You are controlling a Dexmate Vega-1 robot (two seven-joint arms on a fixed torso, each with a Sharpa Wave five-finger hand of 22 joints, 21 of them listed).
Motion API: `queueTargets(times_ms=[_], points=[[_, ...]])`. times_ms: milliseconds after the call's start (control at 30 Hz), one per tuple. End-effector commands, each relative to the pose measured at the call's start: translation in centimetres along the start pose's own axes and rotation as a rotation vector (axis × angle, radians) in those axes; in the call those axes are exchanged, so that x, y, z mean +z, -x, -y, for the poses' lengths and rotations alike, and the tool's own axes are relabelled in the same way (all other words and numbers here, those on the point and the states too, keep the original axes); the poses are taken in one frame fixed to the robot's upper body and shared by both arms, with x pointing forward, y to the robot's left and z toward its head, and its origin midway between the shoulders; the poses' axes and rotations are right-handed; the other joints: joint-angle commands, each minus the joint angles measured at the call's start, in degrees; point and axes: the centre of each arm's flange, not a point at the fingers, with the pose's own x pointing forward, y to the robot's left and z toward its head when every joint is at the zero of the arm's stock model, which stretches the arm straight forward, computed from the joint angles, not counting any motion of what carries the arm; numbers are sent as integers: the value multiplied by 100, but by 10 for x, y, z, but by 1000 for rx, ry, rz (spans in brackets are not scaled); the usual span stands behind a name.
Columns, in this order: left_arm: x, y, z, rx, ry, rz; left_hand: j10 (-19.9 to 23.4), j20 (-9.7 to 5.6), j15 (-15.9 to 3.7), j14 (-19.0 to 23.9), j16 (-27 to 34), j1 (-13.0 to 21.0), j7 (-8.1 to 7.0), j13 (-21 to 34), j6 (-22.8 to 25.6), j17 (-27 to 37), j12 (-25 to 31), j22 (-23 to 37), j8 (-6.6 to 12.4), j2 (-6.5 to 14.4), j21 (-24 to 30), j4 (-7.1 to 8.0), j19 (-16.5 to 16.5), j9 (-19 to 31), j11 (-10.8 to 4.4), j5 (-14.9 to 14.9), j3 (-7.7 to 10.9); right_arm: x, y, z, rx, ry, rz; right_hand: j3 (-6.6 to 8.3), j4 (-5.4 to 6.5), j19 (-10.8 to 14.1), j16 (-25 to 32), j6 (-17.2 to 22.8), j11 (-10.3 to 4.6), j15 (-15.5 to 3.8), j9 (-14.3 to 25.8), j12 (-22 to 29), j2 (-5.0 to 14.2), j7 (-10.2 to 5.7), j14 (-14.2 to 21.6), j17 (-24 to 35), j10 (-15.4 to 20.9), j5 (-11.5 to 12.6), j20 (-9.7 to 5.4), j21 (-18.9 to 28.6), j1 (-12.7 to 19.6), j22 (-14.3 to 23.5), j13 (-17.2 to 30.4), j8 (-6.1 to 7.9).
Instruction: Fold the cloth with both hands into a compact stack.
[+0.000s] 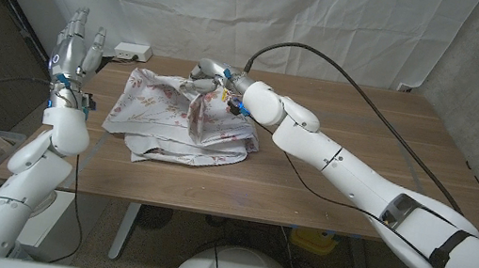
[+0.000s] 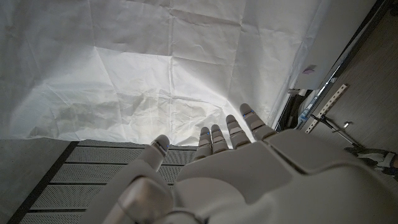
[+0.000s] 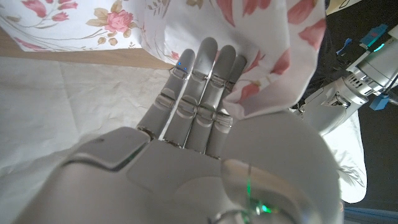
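A white cloth (image 1: 180, 118) with pink flowers lies crumpled on the left middle of the wooden table (image 1: 337, 182). My right hand (image 1: 213, 76) reaches over its far edge. A fold of the cloth rises to that hand's thumb and fingers. In the right wrist view the fingers (image 3: 199, 87) are stretched out together, and a flap of cloth (image 3: 273, 68) looks pinched at their thumb side. My left hand (image 1: 77, 41) is raised in the air off the table's left edge, away from the cloth, fingers apart and holding nothing. Its fingers (image 2: 217, 137) point toward the white backdrop.
A small white box (image 1: 133, 49) sits at the table's back left corner. A black cable (image 1: 344, 74) arcs over the right arm to the far right. A white sheet hangs behind the table. Bare wood (image 1: 390, 147) shows to the right of the cloth.
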Motion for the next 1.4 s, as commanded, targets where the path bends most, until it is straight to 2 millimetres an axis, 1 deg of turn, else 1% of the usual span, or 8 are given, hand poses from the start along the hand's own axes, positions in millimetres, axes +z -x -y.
queueTargets(times_ms=[33, 233, 600, 700, 1033, 1133, 1233, 1400], points=[[-4, -5, 3, 7, 21, -1, 48, -14, -17, 54, 6, -22, 14, 2, 23, 12, 8, 12, 7, 296, -16, 10, -3, -1, -17, 16, 48, 21, -22, -6, 86, -145, 16, 65, -1, 54, 54, 8, 42, 41, 42, 35, -2, 92, -3, 91, -13, -20, 9, 58, 96, 16, 42, 40], [-8, -8, 3, 18, 37, -11, 44, -11, -13, 56, 6, -23, 10, 2, 22, 12, 6, 13, 6, 294, -20, 10, -2, -1, -11, 16, 49, 25, -27, -14, 87, -216, -8, 89, 20, 42, 75, -28, 62, 57, 70, 14, 17, 114, -19, 158, -59, -32, 15, 75, 104, 19, 30, 36], [-16, -14, 4, 30, 63, -35, 56, -9, -16, 58, 5, -26, 18, 2, 26, 12, 9, 14, 9, 296, -31, 14, 2, -1, -19, 17, 54, 24, -38, -33, 59, -448, -39, 138, 51, 66, 56, -92, 96, 90, 69, -52, 29, 172, -80, 237, -121, -44, 8, 131, 103, 28, -53, -10], [-18, -15, 5, 29, 71, -42, 55, -10, -21, 62, 6, -26, 16, 2, 27, 13, 8, 14, 9, 296, -33, 15, 4, -1, -17, 17, 55, 25, -41, -35, 44, -485, -36, 157, 69, 64, 30, -104, 108, 90, 51, -84, 42, 162, -94, 239, -167, -44, -9, 145, 92, 30, -79, -33], [-30, -20, 0, 43, 77, -73, 61, -8, -14, 67, 7, -28, 22, 2, 39, 12, 9, 14, 14, 298, -40, 17, 8, -1, -11, 17, 59, 19, -47, -61, -8, -682, -88, 193, 119, 50, -155, -55, 156, 34, -17, -175, 9, 64, -160, 116, -258, -53, -45, 200, 11, 42, -174, -78], [-33, -20, -2, 48, 76, -81, 63, -11, -11, 68, 7, -29, 24, 2, 37, 12, 10, 15, 13, 298, -42, 18, 9, -1, -8, 17, 60, 15, -47, -72, 6, -736, -108, 209, 106, -95, -354, -8, 85, 49, -79, -312, -47, 4, -310, -40, -457, -51, -77, 195, -13, 51, -255, -114], [-36, -21, -4, 51, 76, -87, 62, -8, -9, 70, 7, -29, 19, 2, 34, 12, 9, 15, 12, 299, -43, 19, 11, -1, -15, 18, 61, 12, -46, -82, 28, -768, -114, 230, 131, -239, -618, 1, 80, 53, -150, -408, -61, -85, -520, -243, -532, -44, -77, 193, -72, 57, -338, -170], [-38, -23, -8, 61, 74, -91, 65, -10, -7, 78, 10, -30, 22, 2, 38, 13, 9, 15, 13, 299, -48, 20, 11, -1, -12, 17, 63, 9, -44, -98, 39, -794, -90, 280, 138, -431, -1169, 21, -76, 122, -290, -549, -120, -145, -867, -702, -589, -38, -94, 229, -164, 57, -505, -290]])
